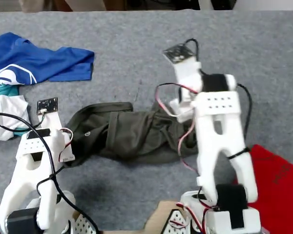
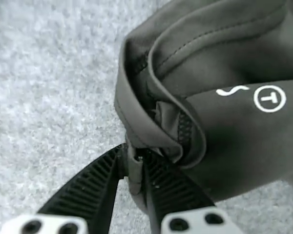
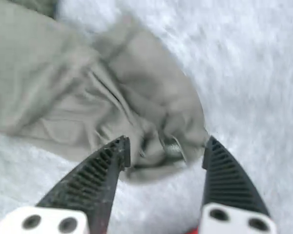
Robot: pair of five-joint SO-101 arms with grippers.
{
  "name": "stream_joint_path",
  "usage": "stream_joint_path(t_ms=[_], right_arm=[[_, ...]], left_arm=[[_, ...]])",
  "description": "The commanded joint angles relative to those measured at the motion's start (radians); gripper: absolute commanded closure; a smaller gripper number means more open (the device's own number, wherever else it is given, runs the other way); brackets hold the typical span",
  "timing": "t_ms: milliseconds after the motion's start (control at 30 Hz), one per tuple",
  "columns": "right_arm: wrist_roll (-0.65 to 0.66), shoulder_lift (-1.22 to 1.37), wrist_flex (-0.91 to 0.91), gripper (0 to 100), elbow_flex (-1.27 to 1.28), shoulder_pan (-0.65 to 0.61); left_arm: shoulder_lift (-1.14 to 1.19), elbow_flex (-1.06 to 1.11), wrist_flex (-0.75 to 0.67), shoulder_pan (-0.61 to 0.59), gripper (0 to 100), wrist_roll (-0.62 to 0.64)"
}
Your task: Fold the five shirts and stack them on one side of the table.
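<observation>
Shirts, left to right on the grey felt-like table cover (image 1: 136,44), which has a fuzzy nap. The crumpled blue shirt (image 1: 44,61) with white print sits far left. It touches a bunched white-and-teal shirt (image 1: 5,117), which is cut off by the frame edge.

The left gripper (image 2: 132,163) has ribbed black fingers (image 2: 95,183) pinched tight on a folded hem of the dark olive shirt (image 1: 132,134). The fabric is smooth and matte, with stitched seams, a strip of mesh inside the fold and a small pale round mark.

That shirt lies mid-table, rumpled, with its long axis running left-right between the two arms. The left end is rolled into layered folds. In the high view the right end is hidden under the right arm.

The right gripper (image 3: 168,144) is spread wide, its tips either side of the wrinkled right end. Can't tell if they touch the cloth.

The flat red shirt (image 1: 278,187) is at the near right, partly behind the arm base and cut off at the corner.
</observation>
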Motion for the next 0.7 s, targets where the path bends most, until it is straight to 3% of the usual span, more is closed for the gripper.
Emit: stream_joint_path(t_ms=[0,200,367,533,667], right_arm=[[-0.086,0.085,-0.017,73.9,-0.159,-0.133],[-0.124,0.493,0.002,73.7,-0.469,-0.320],[-0.124,0.825,0.140,73.7,-0.788,-0.429],[-0.126,1.084,0.285,73.8,-1.159,-0.458],[-0.130,1.211,0.299,73.8,-1.337,-0.460]], left_arm=[[-0.016,-0.002,-0.017,-0.003,98,0.028],[-0.016,0.000,-0.017,-0.003,98,0.040],[-0.016,0.002,-0.017,-0.005,98,0.040],[-0.016,0.005,-0.017,-0.003,98,0.041],[-0.024,0.025,-0.048,0.003,98,0.041]])
